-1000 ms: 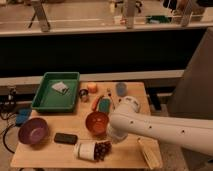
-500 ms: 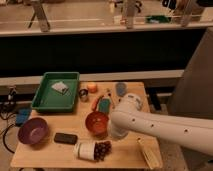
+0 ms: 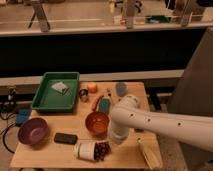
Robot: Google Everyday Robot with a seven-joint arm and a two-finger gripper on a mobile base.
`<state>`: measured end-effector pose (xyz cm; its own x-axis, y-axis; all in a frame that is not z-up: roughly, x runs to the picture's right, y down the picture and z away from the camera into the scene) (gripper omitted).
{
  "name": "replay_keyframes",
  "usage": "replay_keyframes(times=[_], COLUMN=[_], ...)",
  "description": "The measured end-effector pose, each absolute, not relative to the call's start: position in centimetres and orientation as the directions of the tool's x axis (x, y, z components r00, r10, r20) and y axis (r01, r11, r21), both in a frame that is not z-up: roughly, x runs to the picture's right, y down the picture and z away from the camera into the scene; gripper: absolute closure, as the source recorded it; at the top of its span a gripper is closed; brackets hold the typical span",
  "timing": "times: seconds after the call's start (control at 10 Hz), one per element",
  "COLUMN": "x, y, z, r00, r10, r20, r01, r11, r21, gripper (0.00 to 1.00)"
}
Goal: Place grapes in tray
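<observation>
At the far left of the table (image 3: 75, 161), a purple bowl (image 3: 33, 131) sits near the front edge. Behind it, at the left rear, is the green tray (image 3: 37, 98), which contains one small white item (image 3: 60, 87). A flat black object (image 3: 65, 138) lies right of the purple bowl. Next is a white cup (image 3: 84, 150) lying on its side. The grapes (image 3: 102, 150) rest at its mouth near the front edge, well apart from the tray. An orange-brown bowl (image 3: 97, 123) stands just behind the grapes. The gripper (image 3: 114, 141) points down just right of the grapes, at the end of the white arm (image 3: 165, 125) entering from the right. Whether the gripper is released or clenched cannot be determined.
</observation>
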<state>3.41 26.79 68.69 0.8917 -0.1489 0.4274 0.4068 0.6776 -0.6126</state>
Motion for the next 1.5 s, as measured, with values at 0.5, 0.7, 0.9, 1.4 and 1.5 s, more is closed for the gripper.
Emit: replay_keyframes(times=[0.5,0.7,0.9,1.4,1.5], x=[3.0,2.8,2.5,0.6,0.5], y=[27.4,27.4,27.9,29.7,29.9], z=[69.3,70.0,70.8,72.4,73.0], r00=[0.889,0.888,0.889,0.893,0.892], r10=[-0.037,-0.028,-0.002,0.033,0.059], r20=[0.457,0.459,0.457,0.45,0.447], r01=[0.334,0.317,0.296,0.283,0.269], r11=[0.737,0.762,0.765,0.736,0.726], r21=[-0.588,-0.565,-0.572,-0.615,-0.633], gripper=[0.2,0.2,0.2,0.2,0.2])
